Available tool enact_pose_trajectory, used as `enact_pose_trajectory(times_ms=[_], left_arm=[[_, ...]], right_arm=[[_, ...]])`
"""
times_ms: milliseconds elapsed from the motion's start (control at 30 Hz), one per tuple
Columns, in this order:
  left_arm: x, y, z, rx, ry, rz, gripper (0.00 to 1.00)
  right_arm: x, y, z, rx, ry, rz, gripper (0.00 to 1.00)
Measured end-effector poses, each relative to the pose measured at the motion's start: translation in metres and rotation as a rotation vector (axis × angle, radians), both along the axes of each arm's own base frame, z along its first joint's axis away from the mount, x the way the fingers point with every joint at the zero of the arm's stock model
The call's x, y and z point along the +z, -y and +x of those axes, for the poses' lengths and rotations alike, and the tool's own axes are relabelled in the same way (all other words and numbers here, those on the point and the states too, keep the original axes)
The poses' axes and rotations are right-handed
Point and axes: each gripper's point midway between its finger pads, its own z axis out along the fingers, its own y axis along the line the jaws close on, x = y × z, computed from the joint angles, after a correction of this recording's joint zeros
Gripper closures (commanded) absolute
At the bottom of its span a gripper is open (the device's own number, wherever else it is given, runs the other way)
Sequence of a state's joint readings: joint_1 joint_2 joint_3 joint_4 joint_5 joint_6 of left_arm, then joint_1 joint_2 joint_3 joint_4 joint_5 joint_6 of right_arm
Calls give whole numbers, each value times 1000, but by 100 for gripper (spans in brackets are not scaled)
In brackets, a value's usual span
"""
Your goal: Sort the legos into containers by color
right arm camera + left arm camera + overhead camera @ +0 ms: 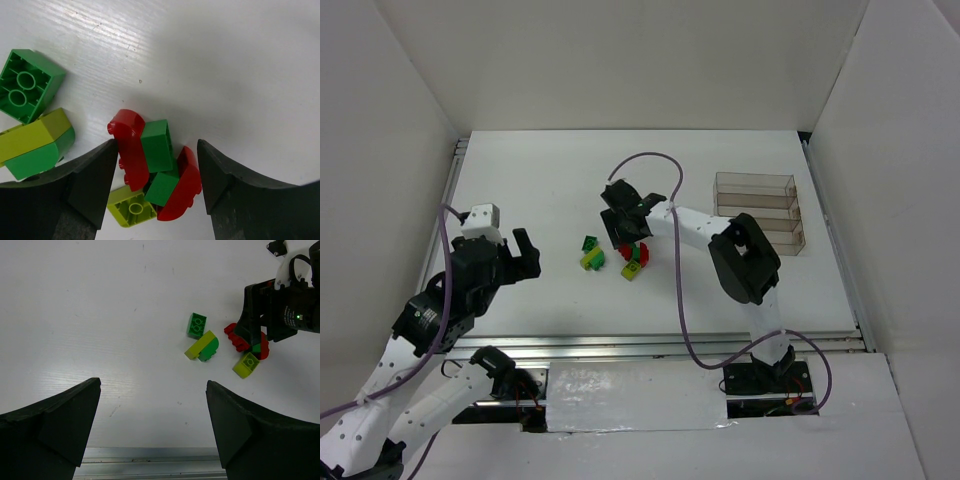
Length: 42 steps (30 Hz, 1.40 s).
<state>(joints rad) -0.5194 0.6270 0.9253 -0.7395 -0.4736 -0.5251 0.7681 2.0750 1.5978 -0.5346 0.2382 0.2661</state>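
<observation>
Between the fingers of the right claw (156, 170): one tight cluster of legos (159, 150), all touching. It holds two red bricks (131, 152), two dark green bricks (163, 187) and one yellow-green brick (131, 209) at the edge nearest the wrist. Claw state: fingers apart, straddling the cluster low over the table (540, 180), clamped on nothing; one finger stands just beside a red brick, contact not determinable. Outside that same finger, near the cluster but apart from it: a lone dark green brick (26, 82), hollow side showing, and a yellow-green and green pair (35, 145) pressed together. Left claw (152, 387): fingers apart, empty, hanging well clear of all bricks, beyond the pair as reckoned from the right claw. Tray (756, 176): well apart from the right claw, on the side away from the left claw; no brick shows in its compartments from above. Step in hand, as judged: the opening pick, with nothing sorted. Requirement for the next move, as judged: closing as placed would likely pinch red and green together. The claw therefore needs to shift or turn until a single brick, probably an outer red, sits between the fingers. It can then close, lift straight and carry that brick to one compartment kept for red.
</observation>
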Motion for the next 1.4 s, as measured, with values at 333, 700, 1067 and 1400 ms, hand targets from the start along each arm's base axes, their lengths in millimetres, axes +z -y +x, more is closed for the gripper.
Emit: enact_pose_trajectory(times_ms=[333, 700, 1067, 1400], left_arm=[[-4, 2, 2, -4, -17, 8, 0], [-4, 2, 2, -4, -17, 8, 1], [-11, 21, 10, -31, -83, -46, 0], [17, 108, 18, -284, -60, -439, 1]], right_arm=[[-12, -11, -12, 104, -69, 49, 34], [-20, -15, -9, 118, -61, 61, 79], [46, -6, -39, 158, 58, 193, 82], [163, -42, -143, 365, 246, 449, 81]])
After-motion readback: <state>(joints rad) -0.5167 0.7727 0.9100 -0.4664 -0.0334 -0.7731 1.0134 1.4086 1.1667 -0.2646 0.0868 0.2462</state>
